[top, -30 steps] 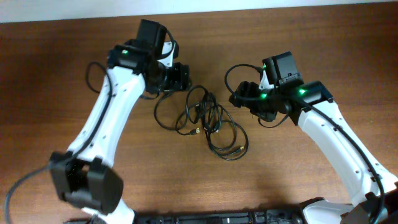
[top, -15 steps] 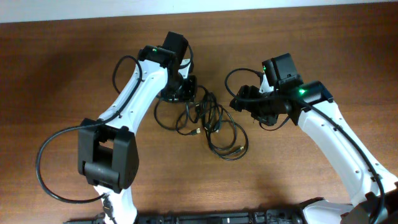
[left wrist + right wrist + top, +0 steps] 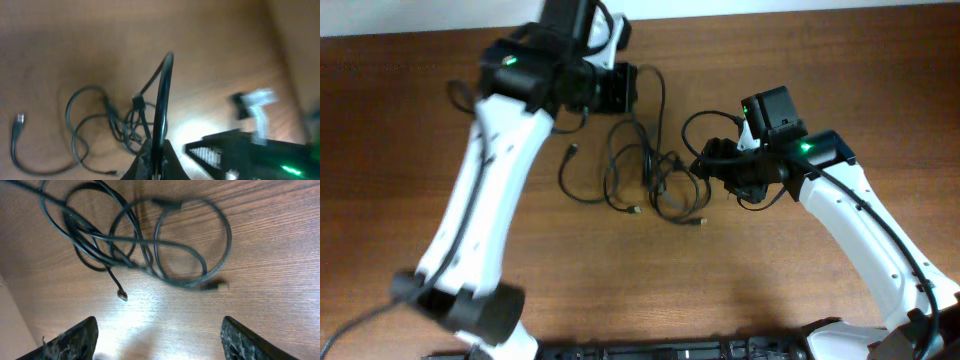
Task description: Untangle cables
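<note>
- Left tool (image 3: 624, 88): closed on a single strand (image 3: 658, 110), above the far part of the surface (image 3: 400, 150). In the left wrist view the strand (image 3: 162, 90) comes out from between the dark fingers (image 3: 170, 167) at the bottom edge. The fingers meet around it with no gap to be seen.
- Strand: climbs from the left tool in a narrow loop, bends over at the top and runs down into the cables (image 3: 645, 180) on the surface.
- Cables: thin black cords in a loose tangle of overlapping loops, lying mid-surface between the two arms. The tangle sits nearer the right tool (image 3: 704, 165) than the left.
- Loose ends, overhead view: one plug (image 3: 572, 150) lies clear to the left of the tangle, another (image 3: 635, 210) at its near edge and a third (image 3: 700, 222) at its near right.
- Left wrist view: the cables (image 3: 112, 127) lie below the held strand. One plug (image 3: 19, 119) curls off alone at far left.
- Right tool (image 3: 159, 330): fingers (image 3: 70, 340) set wide apart at the bottom corners of the right wrist view, with nothing between them but bare wood. It sits just beside the right edge of the tangle and grips nothing.
- Right wrist view: the cables (image 3: 150, 245) lie as crossed loops ahead of the open fingers. A gold-tipped plug (image 3: 122, 296) points toward the tool, and a second plug (image 3: 216, 286) lies at the rim of the largest loop.
</note>
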